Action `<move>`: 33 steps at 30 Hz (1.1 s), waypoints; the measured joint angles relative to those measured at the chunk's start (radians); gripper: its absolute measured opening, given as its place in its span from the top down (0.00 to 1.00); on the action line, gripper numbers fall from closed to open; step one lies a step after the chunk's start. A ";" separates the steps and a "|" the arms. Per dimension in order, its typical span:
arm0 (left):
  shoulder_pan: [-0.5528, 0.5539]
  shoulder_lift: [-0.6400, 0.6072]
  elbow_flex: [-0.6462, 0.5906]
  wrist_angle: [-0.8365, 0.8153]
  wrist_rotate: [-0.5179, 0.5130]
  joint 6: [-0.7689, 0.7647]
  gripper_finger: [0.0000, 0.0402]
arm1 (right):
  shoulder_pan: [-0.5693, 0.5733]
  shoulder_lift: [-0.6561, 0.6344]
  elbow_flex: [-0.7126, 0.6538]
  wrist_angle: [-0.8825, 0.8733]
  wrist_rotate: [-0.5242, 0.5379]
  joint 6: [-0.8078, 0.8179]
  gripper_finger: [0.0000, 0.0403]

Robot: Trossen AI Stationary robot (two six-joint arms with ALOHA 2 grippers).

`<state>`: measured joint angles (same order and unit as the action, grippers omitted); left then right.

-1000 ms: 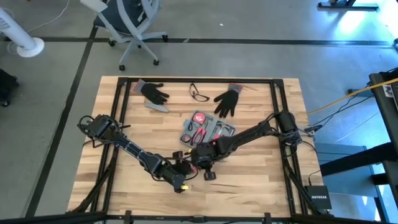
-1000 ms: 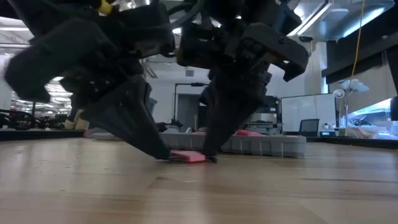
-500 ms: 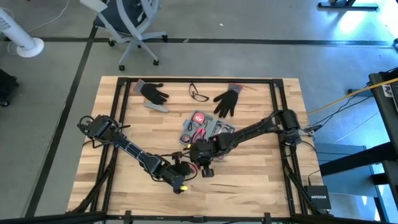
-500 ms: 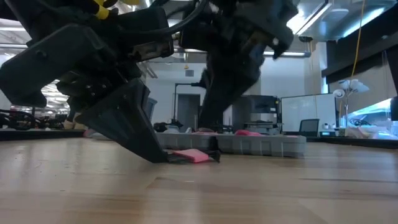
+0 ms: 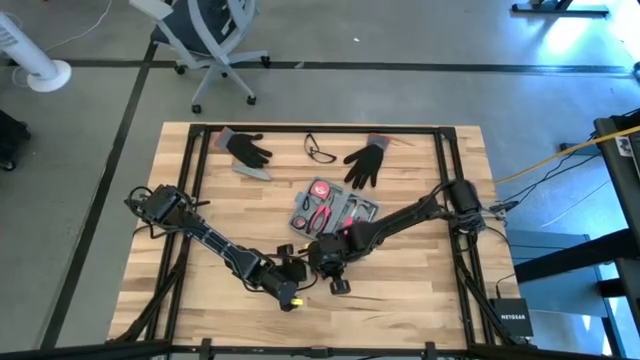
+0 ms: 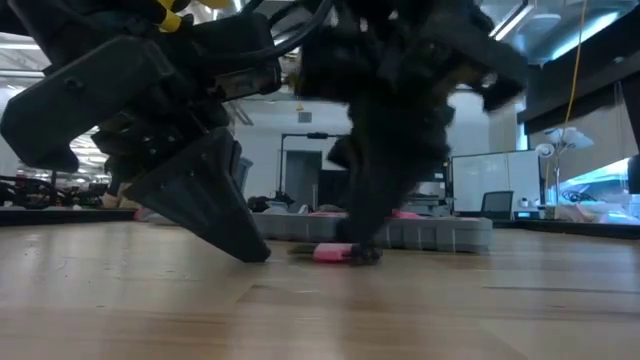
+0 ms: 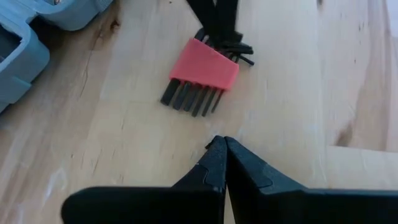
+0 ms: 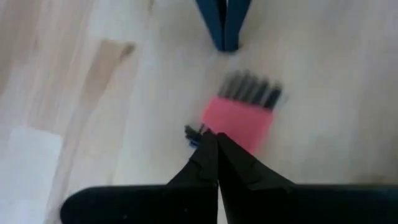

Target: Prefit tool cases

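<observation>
Two closed, empty grippers, left (image 7: 219,146) and right (image 8: 211,142), over pale planked table (image 5: 420,290).
Flanking ribbed red key holder (image 7: 204,65); blue-grey moulded case (image 5: 335,210) at 12 o'clock.

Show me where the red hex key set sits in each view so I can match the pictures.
High view: hidden under the two wrists, near the table's front middle.
Low view: hex key set on the wood, centre, below the right gripper.
Left wrist view: upper middle, beyond the shut left gripper.
Right wrist view: centre, just past the right fingers.
Shared landmark: the blue-grey case, behind the set in the low view.
</observation>
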<state>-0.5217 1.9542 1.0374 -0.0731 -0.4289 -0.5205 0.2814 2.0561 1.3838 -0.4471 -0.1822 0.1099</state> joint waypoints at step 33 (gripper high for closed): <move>0.196 -0.094 0.001 0.024 0.392 0.738 1.00 | 0.080 -0.252 -0.267 0.190 0.054 0.442 1.00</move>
<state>-0.3261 1.8601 1.0382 -0.0486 -0.0369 0.2175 0.3617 1.8038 1.1164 -0.2574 -0.1277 0.5517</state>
